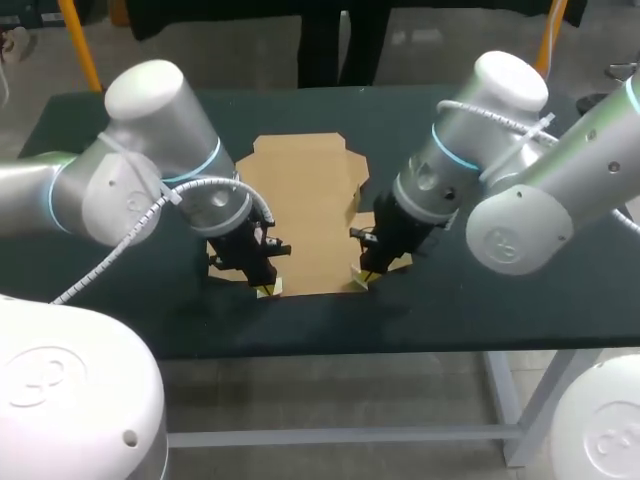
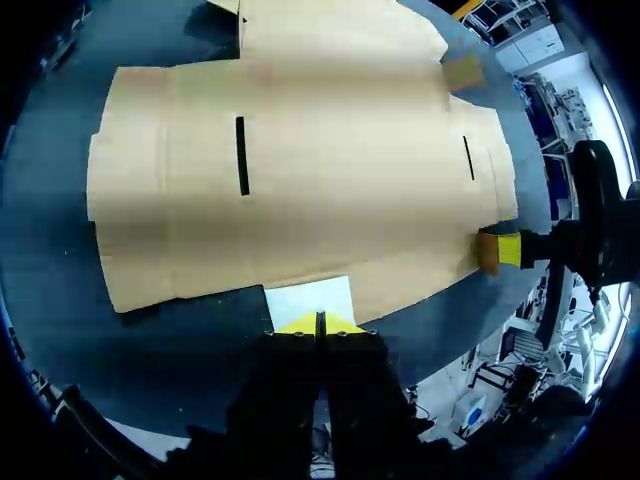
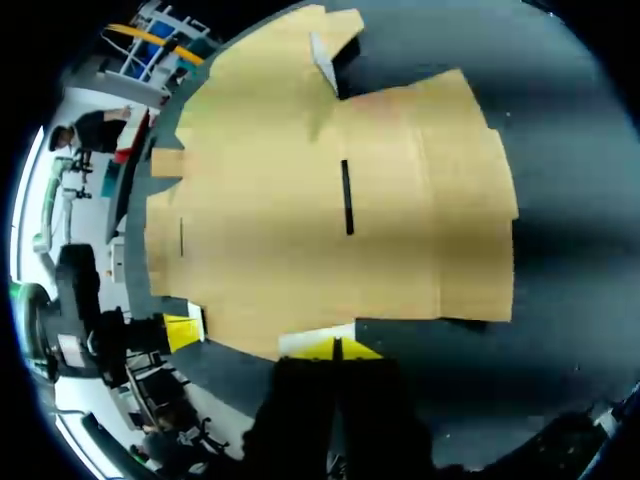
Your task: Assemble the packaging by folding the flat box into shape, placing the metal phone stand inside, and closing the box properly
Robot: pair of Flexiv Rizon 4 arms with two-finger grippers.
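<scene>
The flat cardboard box (image 1: pixel 305 200) lies unfolded in the middle of the dark table; it also fills the left wrist view (image 2: pixel 320 180) and the right wrist view (image 3: pixel 330 220). My left gripper (image 1: pixel 268 290) points down at the box's near left edge. Its fingers are shut on a small flap with a white underside (image 2: pixel 310 298), as the left wrist view shows (image 2: pixel 320 322). My right gripper (image 1: pixel 364 281) is at the near right edge, shut (image 3: pixel 337 347) on a similar white flap (image 3: pixel 312 340). No metal stand is in view.
The table (image 1: pixel 100 300) is dark green, and its front edge runs close behind both grippers. Bare tabletop lies left and right of the box. About midway along the box's right side a small flap (image 3: pixel 325 60) stands raised. The two arms flank the box closely.
</scene>
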